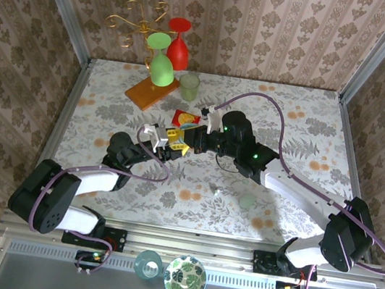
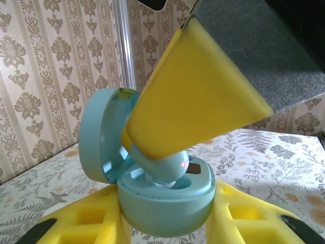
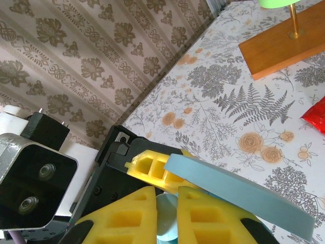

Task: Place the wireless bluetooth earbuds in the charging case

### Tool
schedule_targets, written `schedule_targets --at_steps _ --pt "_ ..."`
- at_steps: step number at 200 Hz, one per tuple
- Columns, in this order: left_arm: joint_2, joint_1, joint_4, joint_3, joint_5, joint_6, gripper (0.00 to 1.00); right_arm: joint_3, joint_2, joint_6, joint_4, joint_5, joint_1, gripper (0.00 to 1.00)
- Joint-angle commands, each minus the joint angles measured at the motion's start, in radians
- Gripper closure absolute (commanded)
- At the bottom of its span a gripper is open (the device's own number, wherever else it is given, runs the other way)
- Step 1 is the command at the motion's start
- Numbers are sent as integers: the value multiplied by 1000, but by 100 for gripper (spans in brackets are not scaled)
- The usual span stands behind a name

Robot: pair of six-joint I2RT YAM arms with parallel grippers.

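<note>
Charging case [image 2: 167,203], lid open, sits clamped in our left gripper [image 1: 166,142]; our right gripper [image 3: 166,216], arm stretched leftward, pinches an earbud [image 2: 163,170] at a socket.

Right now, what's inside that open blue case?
One pale blue earbud sits in the case, pinched from above by the right arm's fingers. Beside it a dark socket looks empty. The fingers cover the rest of the inside.

Earbud [image 2: 163,170] in charging case [image 2: 167,209] socket
</note>
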Motion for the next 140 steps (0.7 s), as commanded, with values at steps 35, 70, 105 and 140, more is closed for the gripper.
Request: schedule_targets --at_steps 35,70,105,140 --pt "-9 1 52 22 -13 28 75 -47 -34 82 24 -34 -9 89" --pt "-14 1 53 24 -13 28 75 -54 -21 147 41 -51 -23 85" --pt "-22 1 52 26 -10 26 75 -46 -22 133 26 -26 -25 73" --pt "-26 1 52 19 -12 26 75 -35 -34 97 -10 3 -28 71"
